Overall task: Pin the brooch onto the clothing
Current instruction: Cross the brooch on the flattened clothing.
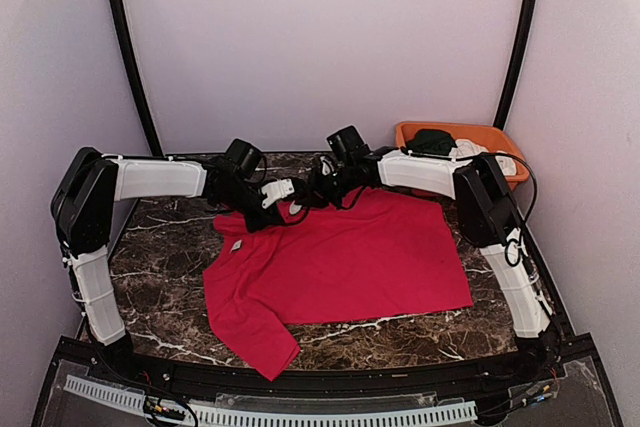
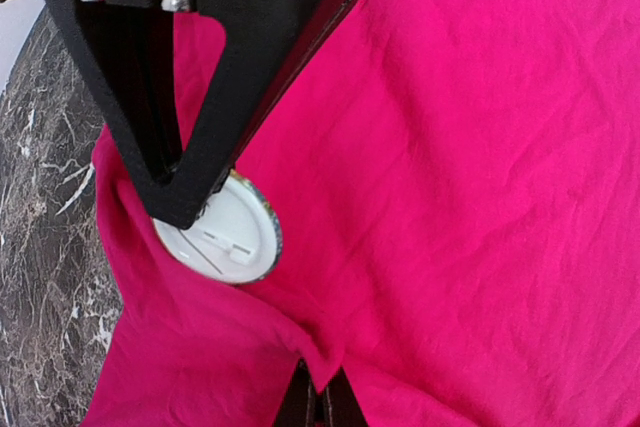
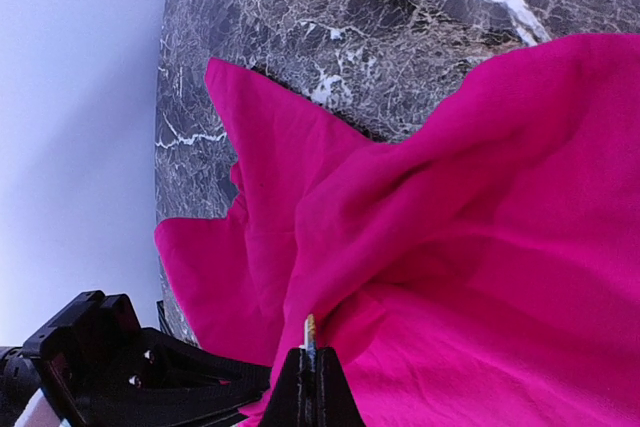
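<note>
The red T-shirt (image 1: 350, 257) lies spread on the marble table, its far left edge lifted. My left gripper (image 1: 283, 195) is shut on a pinched fold of the red cloth, seen in the left wrist view (image 2: 312, 399). My right gripper (image 1: 313, 192) is shut on the brooch. The brooch (image 2: 228, 242) is a round badge showing its white back and pin, and it lies against the shirt (image 2: 470, 167). In the right wrist view the brooch (image 3: 310, 331) shows edge-on between the shut jaws (image 3: 310, 359), pressed to the raised cloth (image 3: 450, 247).
An orange tray (image 1: 500, 134) at the back right holds a dark green garment (image 1: 433, 141) and a white garment (image 1: 470, 151). Dark marble table (image 1: 160, 267) shows around the shirt. Both grippers are almost touching over the shirt's far edge.
</note>
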`<state>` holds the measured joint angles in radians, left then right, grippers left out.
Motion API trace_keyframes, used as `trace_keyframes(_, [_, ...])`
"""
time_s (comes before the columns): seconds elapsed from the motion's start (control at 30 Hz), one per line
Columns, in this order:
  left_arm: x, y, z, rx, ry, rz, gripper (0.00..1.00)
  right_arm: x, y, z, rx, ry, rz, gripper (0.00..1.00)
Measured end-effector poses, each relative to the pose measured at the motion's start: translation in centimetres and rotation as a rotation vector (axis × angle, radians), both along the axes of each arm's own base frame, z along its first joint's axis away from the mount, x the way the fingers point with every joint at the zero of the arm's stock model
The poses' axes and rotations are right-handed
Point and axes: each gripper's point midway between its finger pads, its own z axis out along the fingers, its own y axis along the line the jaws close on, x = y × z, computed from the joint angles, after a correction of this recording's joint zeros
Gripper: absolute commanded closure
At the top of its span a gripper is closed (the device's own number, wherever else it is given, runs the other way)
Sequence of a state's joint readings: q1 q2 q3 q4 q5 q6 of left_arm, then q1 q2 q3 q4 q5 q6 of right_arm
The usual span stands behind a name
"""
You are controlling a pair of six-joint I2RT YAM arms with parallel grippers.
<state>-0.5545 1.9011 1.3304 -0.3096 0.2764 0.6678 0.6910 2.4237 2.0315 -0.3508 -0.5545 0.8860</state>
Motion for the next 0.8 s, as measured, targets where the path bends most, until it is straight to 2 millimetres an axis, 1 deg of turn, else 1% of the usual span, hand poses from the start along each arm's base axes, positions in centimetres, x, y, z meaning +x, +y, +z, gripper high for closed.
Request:
trace_keyframes(0.13, [0.0,0.0,0.0,0.003,-0.002,0.001,0.99,0.0,0.4,0.8,-0.021,-0.041,0.008,1.00])
trace_keyframes(0.23, [0.0,0.0,0.0,0.005,-0.004,0.002,0.99,-0.1,0.6,1.0,-0.045,-0.066,0.013,1.00])
trace_keyframes(0.47, [0.2,0.2,-0.1,0.012,-0.008,0.007,0.99,-0.3,0.0,0.2,-0.111,-0.090,0.015,1.00])
trace_keyframes(0.8, [0.2,0.2,-0.1,0.022,-0.016,0.012,0.99,-0.3,-0.2,-0.1,-0.127,-0.103,0.017,1.00])
